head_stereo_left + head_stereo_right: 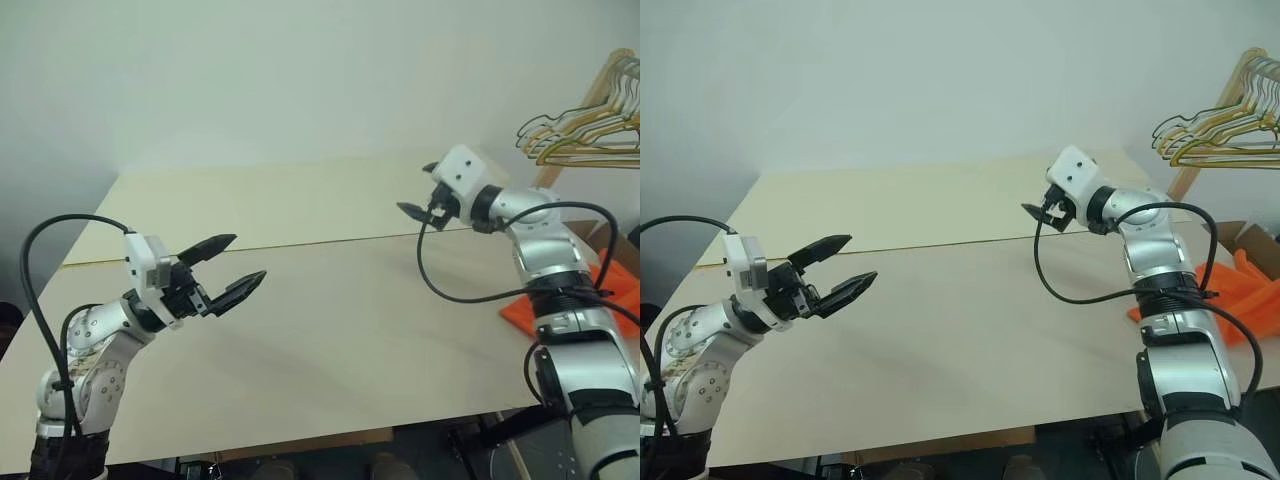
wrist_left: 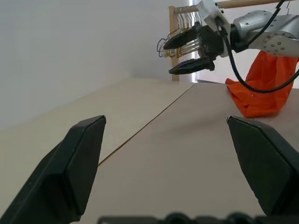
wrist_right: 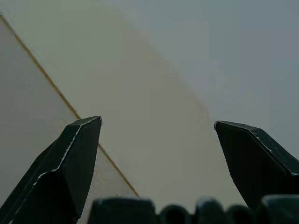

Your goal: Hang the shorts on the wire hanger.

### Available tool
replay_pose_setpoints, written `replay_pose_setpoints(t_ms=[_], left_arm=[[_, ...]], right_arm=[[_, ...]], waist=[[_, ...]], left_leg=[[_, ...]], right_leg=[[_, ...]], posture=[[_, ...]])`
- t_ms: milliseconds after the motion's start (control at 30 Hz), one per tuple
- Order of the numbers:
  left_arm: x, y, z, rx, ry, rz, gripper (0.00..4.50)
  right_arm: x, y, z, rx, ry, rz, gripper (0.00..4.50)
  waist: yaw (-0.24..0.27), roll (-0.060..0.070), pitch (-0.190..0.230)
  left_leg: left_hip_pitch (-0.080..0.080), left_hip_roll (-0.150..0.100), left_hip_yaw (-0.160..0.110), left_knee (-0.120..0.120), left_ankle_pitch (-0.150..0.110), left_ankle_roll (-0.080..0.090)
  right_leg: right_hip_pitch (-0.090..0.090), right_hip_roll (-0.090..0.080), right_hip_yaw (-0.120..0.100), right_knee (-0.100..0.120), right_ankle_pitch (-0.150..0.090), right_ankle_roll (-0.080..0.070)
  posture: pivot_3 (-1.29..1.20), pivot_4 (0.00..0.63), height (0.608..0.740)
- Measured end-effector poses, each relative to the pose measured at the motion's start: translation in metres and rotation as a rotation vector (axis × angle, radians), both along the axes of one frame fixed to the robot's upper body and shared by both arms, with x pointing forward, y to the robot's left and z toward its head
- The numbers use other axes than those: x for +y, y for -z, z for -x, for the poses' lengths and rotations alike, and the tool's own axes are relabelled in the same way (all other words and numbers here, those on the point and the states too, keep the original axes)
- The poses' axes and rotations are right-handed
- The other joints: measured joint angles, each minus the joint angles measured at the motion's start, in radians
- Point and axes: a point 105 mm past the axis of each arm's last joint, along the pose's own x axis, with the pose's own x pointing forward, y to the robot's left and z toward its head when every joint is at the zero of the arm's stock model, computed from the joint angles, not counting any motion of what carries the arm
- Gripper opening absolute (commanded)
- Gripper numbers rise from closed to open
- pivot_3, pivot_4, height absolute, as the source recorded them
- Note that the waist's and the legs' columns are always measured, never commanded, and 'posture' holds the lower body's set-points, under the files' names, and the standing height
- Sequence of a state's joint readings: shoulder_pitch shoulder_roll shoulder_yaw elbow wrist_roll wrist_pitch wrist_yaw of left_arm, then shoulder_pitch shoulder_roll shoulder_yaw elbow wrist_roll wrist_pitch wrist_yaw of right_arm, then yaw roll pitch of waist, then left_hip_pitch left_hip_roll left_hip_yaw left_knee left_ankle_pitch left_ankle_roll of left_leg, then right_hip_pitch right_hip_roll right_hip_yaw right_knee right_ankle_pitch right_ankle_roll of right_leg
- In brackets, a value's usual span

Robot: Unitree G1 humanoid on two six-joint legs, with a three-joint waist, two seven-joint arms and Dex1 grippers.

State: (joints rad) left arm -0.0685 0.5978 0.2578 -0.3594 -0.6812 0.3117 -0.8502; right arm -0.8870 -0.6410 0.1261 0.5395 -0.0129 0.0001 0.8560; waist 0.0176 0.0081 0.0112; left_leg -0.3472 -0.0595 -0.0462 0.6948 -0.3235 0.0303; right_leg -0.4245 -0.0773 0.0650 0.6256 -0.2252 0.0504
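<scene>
The orange shorts (image 1: 516, 311) lie crumpled at the table's right edge, partly hidden behind my right arm; they also show in the left wrist view as the shorts (image 2: 265, 88). The wire hanger is on the rack at the back right. My left gripper (image 1: 246, 258) hovers open over the near left of the table, pointing right, with nothing between its fingers. Above the far right of the table, my right gripper (image 1: 414, 190) points left; its fingers are spread and empty, left of the shorts and apart from them. The right gripper (image 2: 167, 58) shows its open jaws clearly.
The light wooden table (image 1: 330, 330) is made of two panels with a seam running across it. A wooden rack with a bunch of gold and dark wire hangers (image 1: 585, 130) stands at the back right, beyond the table's corner. Black cables loop off both arms.
</scene>
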Motion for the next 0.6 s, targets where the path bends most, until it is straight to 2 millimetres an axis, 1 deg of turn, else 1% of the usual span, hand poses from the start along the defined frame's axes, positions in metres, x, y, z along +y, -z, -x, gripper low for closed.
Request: replay_pose_setpoints(t_ms=[100, 133, 233, 333, 600], left_arm=[[0.002, 0.003, 0.0, 0.013, -0.011, -0.003, 4.5], [0.003, 0.004, 0.0, 0.018, -0.018, -0.011, 4.5], [0.006, 0.008, 0.0, 0.034, -0.032, -0.036, 4.5], [0.01, 0.014, -0.002, 0.051, -0.051, -0.06, 4.5], [0.013, 0.019, -0.002, 0.065, -0.06, -0.09, 4.5]], right_arm=[[0.004, 0.01, 0.01, 0.094, -0.068, 0.023, 4.48], [0.005, 0.016, 0.017, 0.138, -0.104, 0.045, 4.48], [0.004, 0.034, 0.029, 0.227, -0.149, 0.089, 4.48], [0.006, 0.046, 0.035, 0.269, -0.177, 0.11, 4.48], [0.005, 0.045, 0.04, 0.264, -0.198, 0.147, 4.48]], waist=[[0.008, -0.001, 0.0], [0.012, -0.002, 0.0], [0.022, -0.002, 0.0], [0.026, -0.002, 0.0], [0.033, -0.005, 0.0]], left_leg=[[0.001, 0.0, 0.0, 0.0, -0.001, 0.001], [0.001, 0.001, -0.001, 0.0, -0.001, 0.001], [0.001, 0.0, -0.001, 0.0, 0.0, 0.0], [0.001, 0.0, -0.001, 0.0, 0.0, 0.0], [0.001, 0.0, -0.001, 0.0, 0.0, 0.0]], right_leg=[[0.001, 0.0, 0.0, 0.0, 0.0, 0.0], [0.001, 0.001, -0.002, 0.0, 0.0, -0.001], [0.0, 0.0, -0.002, 0.0, 0.0, -0.001], [0.0, 0.0, -0.002, 0.0, 0.0, -0.001], [0.0, 0.0, -0.003, 0.0, 0.0, -0.001]], posture=[[0.14, 0.0, 0.74], [0.14, 0.0, 0.74], [0.14, 0.0, 0.74], [0.14, 0.0, 0.74], [0.14, 0.0, 0.74]])
